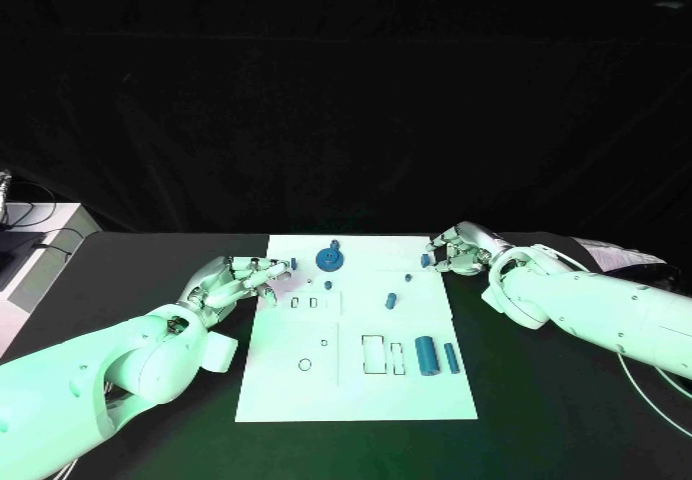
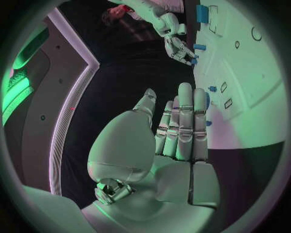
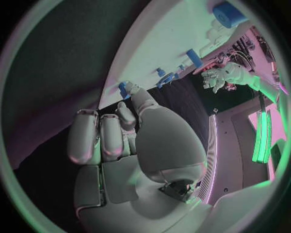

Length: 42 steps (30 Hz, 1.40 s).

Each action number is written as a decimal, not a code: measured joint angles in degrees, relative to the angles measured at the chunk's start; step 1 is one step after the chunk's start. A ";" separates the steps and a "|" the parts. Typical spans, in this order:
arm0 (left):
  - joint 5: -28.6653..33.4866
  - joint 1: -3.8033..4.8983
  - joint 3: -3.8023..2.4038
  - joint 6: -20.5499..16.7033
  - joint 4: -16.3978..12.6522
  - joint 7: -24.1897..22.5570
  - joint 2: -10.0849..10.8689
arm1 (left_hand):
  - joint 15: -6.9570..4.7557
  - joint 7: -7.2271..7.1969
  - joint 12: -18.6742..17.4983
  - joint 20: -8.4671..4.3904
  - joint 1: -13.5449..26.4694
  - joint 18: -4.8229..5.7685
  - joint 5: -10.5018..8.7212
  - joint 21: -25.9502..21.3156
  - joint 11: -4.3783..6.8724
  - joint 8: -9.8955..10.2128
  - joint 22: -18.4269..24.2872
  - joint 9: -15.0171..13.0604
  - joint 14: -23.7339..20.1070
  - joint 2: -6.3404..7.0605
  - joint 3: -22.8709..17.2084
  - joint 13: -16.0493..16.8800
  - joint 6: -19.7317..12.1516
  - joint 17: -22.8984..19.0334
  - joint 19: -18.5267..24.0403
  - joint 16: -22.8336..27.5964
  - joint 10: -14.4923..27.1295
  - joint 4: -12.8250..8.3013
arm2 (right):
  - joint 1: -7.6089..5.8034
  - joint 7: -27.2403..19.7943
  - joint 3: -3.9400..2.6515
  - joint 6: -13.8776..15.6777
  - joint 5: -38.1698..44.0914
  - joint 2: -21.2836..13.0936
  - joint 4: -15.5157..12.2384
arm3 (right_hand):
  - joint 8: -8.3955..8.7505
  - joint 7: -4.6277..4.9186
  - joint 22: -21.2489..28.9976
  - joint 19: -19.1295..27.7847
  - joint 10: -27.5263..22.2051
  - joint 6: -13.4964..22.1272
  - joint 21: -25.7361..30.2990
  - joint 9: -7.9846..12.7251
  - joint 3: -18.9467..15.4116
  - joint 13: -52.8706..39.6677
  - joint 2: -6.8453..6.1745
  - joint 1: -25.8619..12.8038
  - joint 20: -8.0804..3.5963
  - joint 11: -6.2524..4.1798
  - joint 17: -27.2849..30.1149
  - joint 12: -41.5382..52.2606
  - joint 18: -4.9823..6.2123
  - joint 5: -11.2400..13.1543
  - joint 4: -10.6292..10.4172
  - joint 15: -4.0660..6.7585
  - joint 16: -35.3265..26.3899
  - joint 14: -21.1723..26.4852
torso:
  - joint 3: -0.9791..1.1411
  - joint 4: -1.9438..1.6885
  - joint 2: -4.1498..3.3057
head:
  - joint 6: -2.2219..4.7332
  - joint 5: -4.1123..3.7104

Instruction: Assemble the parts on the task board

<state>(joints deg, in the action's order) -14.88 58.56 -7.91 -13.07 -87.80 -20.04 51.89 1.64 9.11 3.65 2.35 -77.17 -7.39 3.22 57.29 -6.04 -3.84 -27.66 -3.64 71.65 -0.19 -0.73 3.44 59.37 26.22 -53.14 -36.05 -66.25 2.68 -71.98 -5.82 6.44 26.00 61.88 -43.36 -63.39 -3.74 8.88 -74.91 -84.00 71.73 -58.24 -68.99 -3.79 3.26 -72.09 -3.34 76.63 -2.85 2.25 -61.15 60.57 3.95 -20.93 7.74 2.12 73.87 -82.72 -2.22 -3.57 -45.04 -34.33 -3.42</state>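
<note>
Raised at the left edge of the task board (image 1: 361,400) on the surface (image 1: 144,250), our left hand (image 1: 248,279) holds nothing, fingers extended. Our right hand (image 1: 459,252) reaches for a small blue part (image 3: 123,89) at the board's edge. A blue gear (image 1: 330,261) sits on the board.

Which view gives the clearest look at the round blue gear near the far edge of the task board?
The head view: the gear lies unobstructed on the task board. The left wrist view hides it mostly behind the left hand. The right wrist view shows it near the middle, almost edge-on.
</note>
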 measured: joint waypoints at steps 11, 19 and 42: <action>0.00 0.00 -0.03 0.01 0.01 0.01 0.06 | 0.00 0.00 0.00 0.00 0.00 0.00 0.00 0.00 0.00 0.00 0.00 0.00 0.00 0.00 0.00 0.00 0.00 0.00 0.00 0.00 0.00 0.00 | 0.04 0.70 0.03 -0.35 0.25 1.39 1.44 | 0.00 -0.31 -0.04 0.00 0.34 -1.36 -0.10 0.00 0.48 -0.36 0.71 -0.71 0.00 -0.31 -0.11 0.68 0.00 0.00 -0.48 0.00 0.00 0.00 | -0.02 0.04 0.01 | -0.07 0.08; 0.00 -0.01 -0.05 0.01 0.04 0.02 0.21 | 0.00 0.00 0.00 0.00 0.00 0.00 0.00 0.00 0.00 0.00 0.00 0.00 0.00 0.00 0.00 0.00 0.00 0.01 0.00 0.00 0.00 0.00 | 0.06 0.97 0.04 -0.62 0.26 1.98 1.97 | 0.00 -0.59 -0.04 0.00 0.47 -1.66 -0.28 0.00 0.49 -0.55 0.78 -0.78 0.00 -0.41 -0.20 0.70 0.00 -0.01 -0.48 0.00 0.00 0.00 | -0.02 0.03 0.02 | -0.08 0.15; 0.00 -0.01 -0.08 0.01 0.10 0.05 0.25 | 0.00 0.00 0.00 0.00 0.00 0.01 0.00 0.50 0.00 0.00 0.54 0.00 0.00 0.00 -0.17 0.00 0.00 -0.03 0.43 0.00 0.00 -0.17 | 0.03 1.35 0.04 -1.12 0.10 2.62 2.54 | 0.07 -2.94 -0.02 0.09 1.95 -6.89 -0.50 -0.19 1.60 -1.54 3.23 -1.40 -0.75 -1.35 -0.36 1.36 0.01 -0.49 -0.31 0.88 0.00 -0.03 | 0.07 0.10 -0.04 | -0.12 0.43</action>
<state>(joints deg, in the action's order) -14.88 58.55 -7.99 -13.05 -87.71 -19.99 52.13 1.64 9.11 3.65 2.35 -77.17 -7.39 3.22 57.80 -6.04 -3.84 -27.13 -3.65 71.65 -0.19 -0.89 3.44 59.37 26.18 -52.72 -36.05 -66.25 2.52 -71.95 -4.47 6.47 24.88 61.97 -40.73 -60.86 -3.68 5.94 -74.93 -83.91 73.68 -65.13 -69.48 -3.98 4.85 -73.64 -0.11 75.23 -3.60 0.89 -61.51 61.93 3.96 -21.42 7.43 3.01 73.87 -82.75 -2.15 -3.46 -45.08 -34.45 -2.99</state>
